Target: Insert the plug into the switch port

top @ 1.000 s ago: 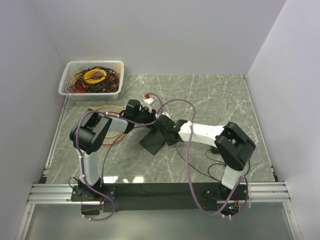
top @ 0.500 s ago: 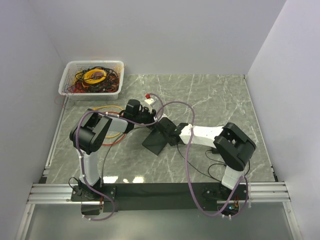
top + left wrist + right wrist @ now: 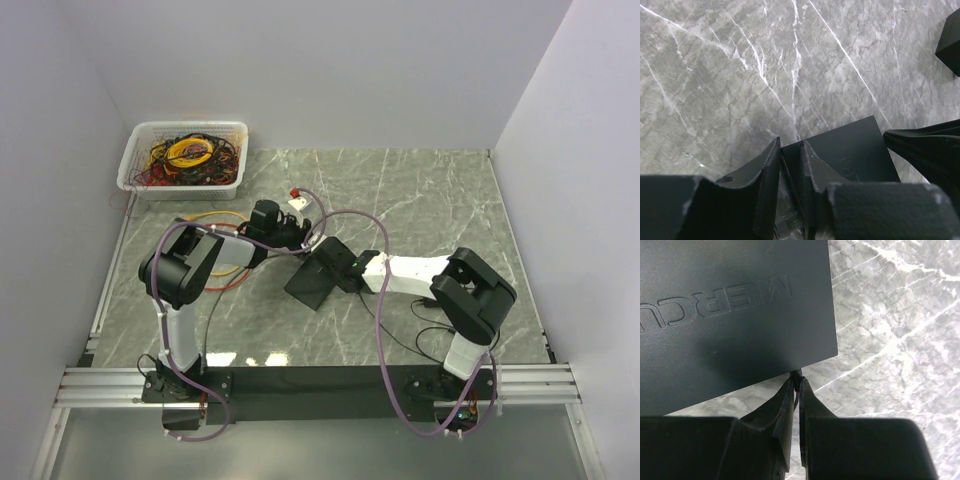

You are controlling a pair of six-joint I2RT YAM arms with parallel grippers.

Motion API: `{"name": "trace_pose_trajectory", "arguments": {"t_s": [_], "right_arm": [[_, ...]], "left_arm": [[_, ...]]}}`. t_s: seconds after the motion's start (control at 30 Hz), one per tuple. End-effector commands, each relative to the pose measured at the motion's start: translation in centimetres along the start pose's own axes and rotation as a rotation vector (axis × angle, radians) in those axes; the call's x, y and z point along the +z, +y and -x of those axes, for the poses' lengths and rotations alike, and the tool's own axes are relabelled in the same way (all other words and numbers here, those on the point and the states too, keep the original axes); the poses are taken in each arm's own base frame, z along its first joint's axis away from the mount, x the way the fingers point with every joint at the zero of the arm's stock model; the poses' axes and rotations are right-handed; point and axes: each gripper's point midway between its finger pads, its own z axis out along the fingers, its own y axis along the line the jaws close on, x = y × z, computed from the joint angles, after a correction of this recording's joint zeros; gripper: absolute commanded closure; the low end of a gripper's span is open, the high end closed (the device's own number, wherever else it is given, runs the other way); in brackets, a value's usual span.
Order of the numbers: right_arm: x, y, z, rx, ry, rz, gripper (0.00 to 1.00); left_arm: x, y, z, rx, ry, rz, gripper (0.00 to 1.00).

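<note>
The black switch (image 3: 314,281) lies mid-table; its lid with raised letters fills the right wrist view (image 3: 730,305). My right gripper (image 3: 797,385) is shut on a thin black cable whose plug (image 3: 798,373) meets the switch's near edge; whether it sits in a port is hidden. From above, that gripper (image 3: 340,270) is at the switch's right side. My left gripper (image 3: 789,150) straddles a corner of the switch (image 3: 850,150), its jaws narrow and closed on that corner. In the top view it (image 3: 303,243) is at the switch's far corner.
A white basket (image 3: 128,172) of tangled cables stands at the back left. An orange cable (image 3: 213,215) loops by the left arm. A small white and red piece (image 3: 296,196) lies behind the left gripper. A black cable (image 3: 420,338) trails near the right arm's base.
The right gripper has turned, its fingers staying at nearly the same place by the switch's edge. The switch turned slightly. The left jaws have narrowed.
</note>
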Motion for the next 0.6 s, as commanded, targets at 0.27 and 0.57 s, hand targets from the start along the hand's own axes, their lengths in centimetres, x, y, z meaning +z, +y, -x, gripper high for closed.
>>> {"name": "trace_pose_trajectory", "arguments": {"t_s": [0.27, 0.57], "right_arm": [[-2.3, -4.2, 10.5, 0.085, -0.361, -0.17, 1.0], [-2.0, -2.3, 12.0, 0.056, -0.419, -0.107, 1.0]], "left_arm": [[-0.1, -4.9, -3.4, -0.057, 0.114, -0.186, 0.76], [0.1, -5.7, -4.1, -0.084, 0.134, -0.246, 0.76]]}}
